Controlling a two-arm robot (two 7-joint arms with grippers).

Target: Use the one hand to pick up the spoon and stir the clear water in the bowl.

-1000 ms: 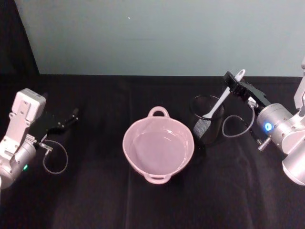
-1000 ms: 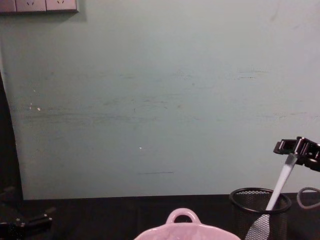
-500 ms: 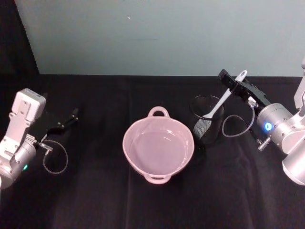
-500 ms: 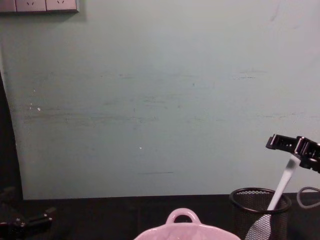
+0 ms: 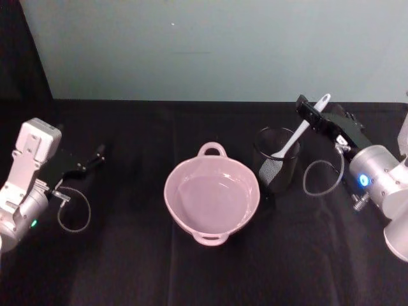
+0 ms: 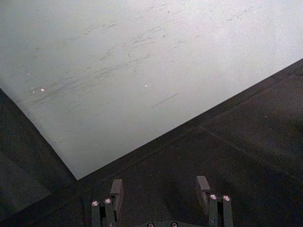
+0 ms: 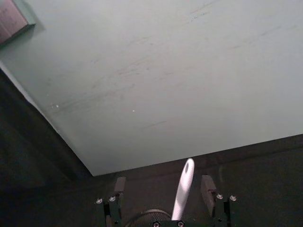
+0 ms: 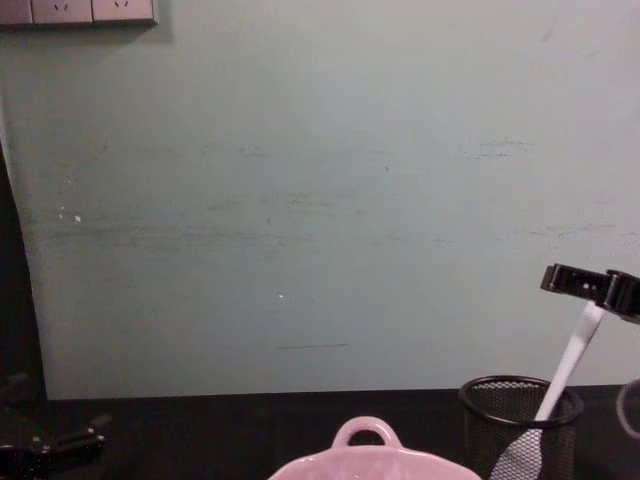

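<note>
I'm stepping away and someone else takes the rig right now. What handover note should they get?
Right gripper: open, its fingers either side of the upper handle of the spoon, not closed on it.
Left gripper: open, parked low at the table's left, holding nothing.
Spoon: leaning in the black mesh cup, scoop down, handle towards the right gripper.
Bowl: pink, at table centre, left of the cup, water in it.
Done: spoon back in the cup, right gripper has let go of it.
Left: back the right gripper away from the handle, leaving the spoon in the cup.
</note>
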